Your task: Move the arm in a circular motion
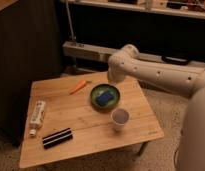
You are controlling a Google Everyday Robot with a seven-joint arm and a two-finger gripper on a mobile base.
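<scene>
Camera view: jaws by bowl point(94, 95); sponge point(104, 98)?

Wooden worktop point(66, 152), rectangular. Resting directly on it: 1 orange carrot point(77, 87) towards back, 1 green bowl point(94, 92) centre, 1 white cup point(120, 119) near bowl, 1 white tube point(37, 116) left, 1 black block point(57, 138) front-left.

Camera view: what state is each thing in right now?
arm: bent, reaching over the table far edge.
gripper: at its downturned end behind the bowl, shut.
bowl: upright, blue item inside.
cup: upright.
carrot: lying flat.
tube: lying flat.
black bar: lying flat.
</scene>
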